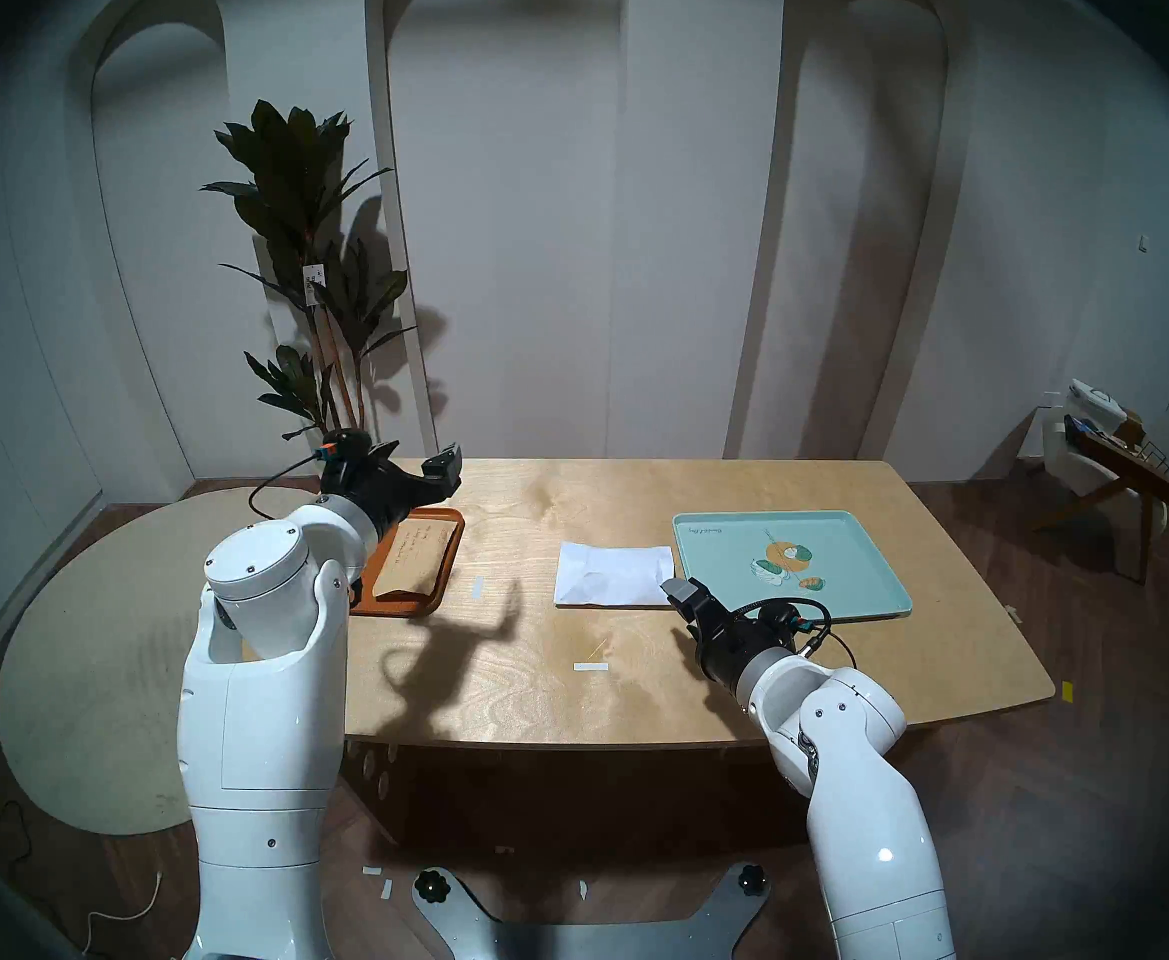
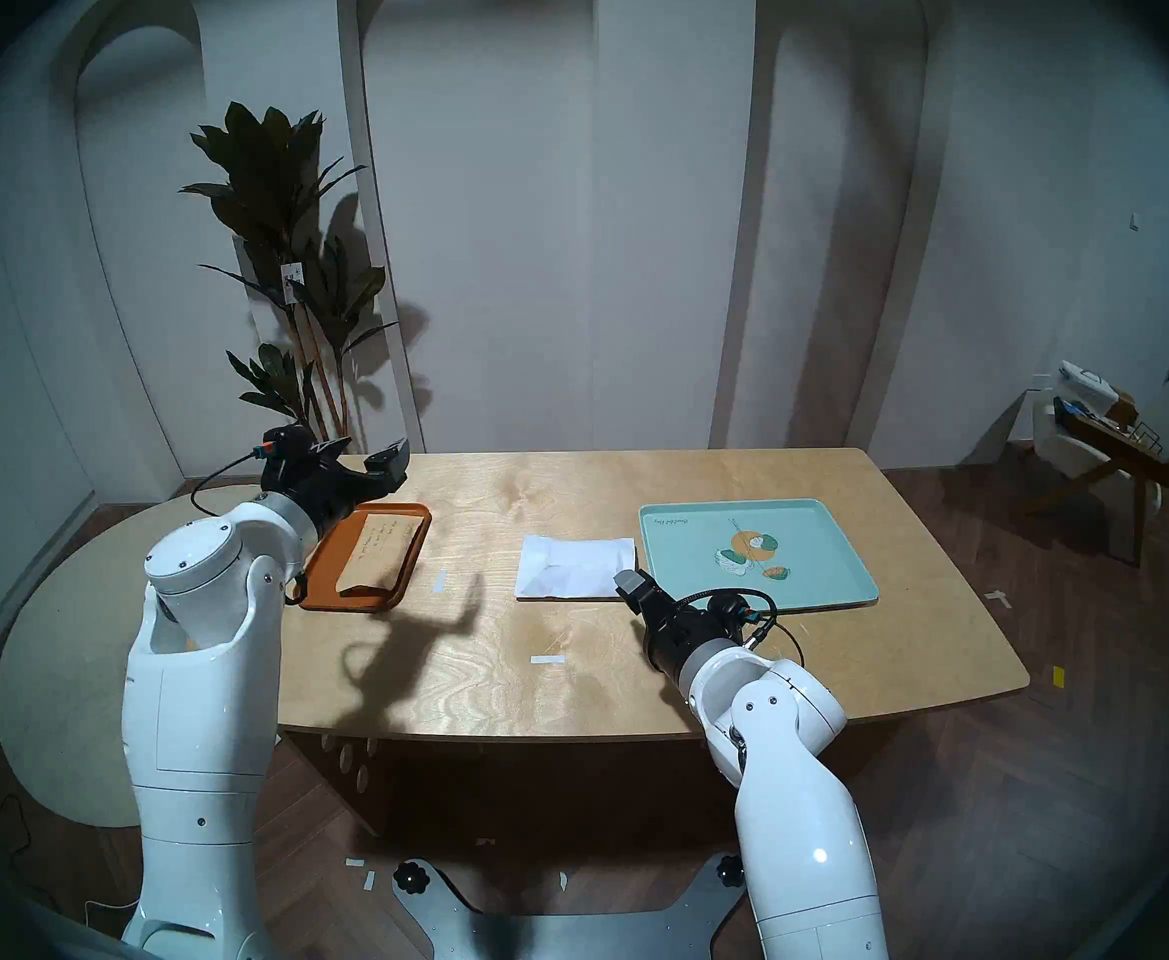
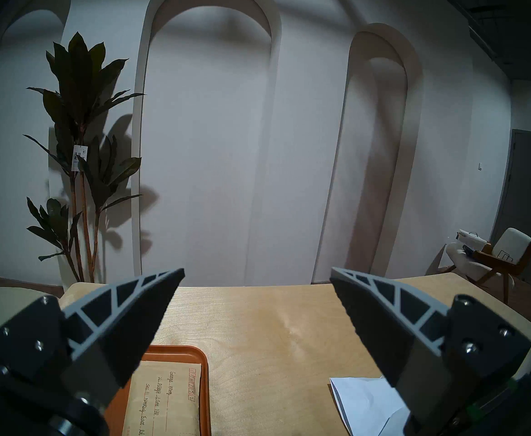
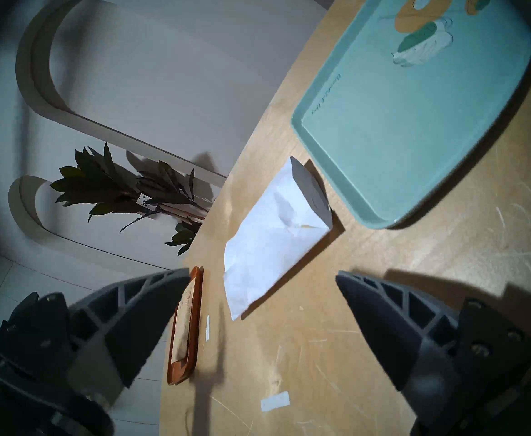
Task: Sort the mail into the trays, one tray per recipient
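Note:
The kraft-brown envelope (image 1: 415, 557) with handwritten lines lies in the orange-brown tray (image 1: 448, 571) at the table's left. My left gripper (image 1: 415, 463) is open and empty, raised above the tray's far end; its wrist view shows the envelope (image 3: 169, 400) and tray (image 3: 206, 378) below. The creased white envelope (image 1: 609, 574) lies flat on the table, just left of the mint-green tray (image 1: 845, 557), which holds nothing. My right gripper (image 1: 682, 602) is open and empty, low at the white envelope's near right corner. The right wrist view shows the white envelope (image 4: 273, 240) ahead and the mint tray (image 4: 399, 127).
Two small white tape strips (image 1: 477, 586) (image 1: 590, 666) are stuck on the wooden table (image 1: 567, 702). A tall potted plant (image 1: 304, 280) stands behind the table's far left corner. A chair (image 1: 1136, 467) stands at the far right of the room.

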`<state>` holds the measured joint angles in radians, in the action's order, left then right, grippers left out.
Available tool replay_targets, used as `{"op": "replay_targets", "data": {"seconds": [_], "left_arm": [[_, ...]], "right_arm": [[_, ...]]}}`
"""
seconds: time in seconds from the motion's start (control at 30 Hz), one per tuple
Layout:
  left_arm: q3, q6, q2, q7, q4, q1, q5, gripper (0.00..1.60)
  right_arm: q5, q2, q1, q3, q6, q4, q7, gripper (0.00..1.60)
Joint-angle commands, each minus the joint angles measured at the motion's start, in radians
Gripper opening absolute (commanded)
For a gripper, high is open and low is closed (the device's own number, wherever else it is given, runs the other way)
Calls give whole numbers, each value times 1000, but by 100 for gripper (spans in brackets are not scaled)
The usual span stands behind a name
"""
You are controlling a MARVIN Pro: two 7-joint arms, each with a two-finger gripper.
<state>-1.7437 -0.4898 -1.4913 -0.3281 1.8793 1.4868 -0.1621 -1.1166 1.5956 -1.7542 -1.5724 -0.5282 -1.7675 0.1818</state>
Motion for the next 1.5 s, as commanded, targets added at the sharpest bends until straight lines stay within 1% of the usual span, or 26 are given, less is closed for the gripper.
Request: {"op": "replay_targets", "data": {"seconds": [0.0, 0.33, 0.6, 1.1, 1.13, 1.2, 1.23, 1.27, 1.47], "left_arm": [[-2, 9, 1, 2, 20, -17, 0, 160], [1, 9, 6, 7, 20, -16, -6, 160], [3, 10, 10, 11, 20, -16, -10, 160], [8, 11, 16, 18, 21, -15, -19, 160], [8, 11, 17, 18, 21, -15, -19, 160], [8, 12, 17, 19, 21, -14, -20, 160], [9, 12, 18, 20, 21, -14, -20, 160], [9, 12, 18, 20, 21, -14, -21, 160], [10, 12, 21, 23, 20, -14, -24, 160]], "right_arm": [[-35, 8, 64, 2, 2, 29, 7, 160], [-57, 9, 128, -5, 4, 98, 35, 160], [-78, 10, 190, -4, 5, 174, 67, 160], [-109, 5, 254, -10, -6, 278, 89, 160], [-107, 2, 256, -7, -8, 281, 90, 136], [-104, -1, 262, -4, -12, 289, 94, 64], [-102, -3, 263, -2, -12, 291, 94, 46], [-99, -5, 264, 0, -13, 292, 94, 0], [-69, -14, 279, 39, -6, 273, 80, 0]]}}
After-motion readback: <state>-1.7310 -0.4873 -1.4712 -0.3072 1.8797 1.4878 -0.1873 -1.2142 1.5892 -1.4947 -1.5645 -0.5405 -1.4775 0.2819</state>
